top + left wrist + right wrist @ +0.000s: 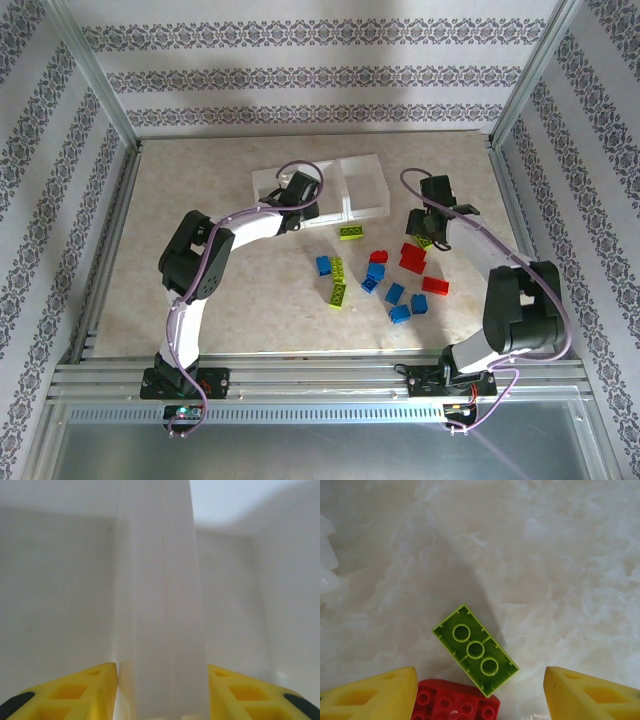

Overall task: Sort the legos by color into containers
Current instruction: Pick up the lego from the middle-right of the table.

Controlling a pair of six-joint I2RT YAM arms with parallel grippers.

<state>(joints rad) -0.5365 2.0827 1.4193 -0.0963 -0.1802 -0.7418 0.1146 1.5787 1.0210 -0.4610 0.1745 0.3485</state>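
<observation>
As the left gripper point(162, 680) sat at the white tray point(365, 168) on the far side of the table point(200, 180), its yellow fingers point(75, 692) stood on either side of a divider wall point(160, 605), close against it; whether they pinched it could not be told. The right gripper point(480, 680) hung with its fingers spread wide around an upturned lime green brick point(475, 650), gripping nothing, with a red brick point(452, 702) against the brick's near end. Blue bricks point(397, 293), more red bricks point(412, 258) and other lime bricks point(337, 282) lay loose on the table between the arms, near the tray's front.
</observation>
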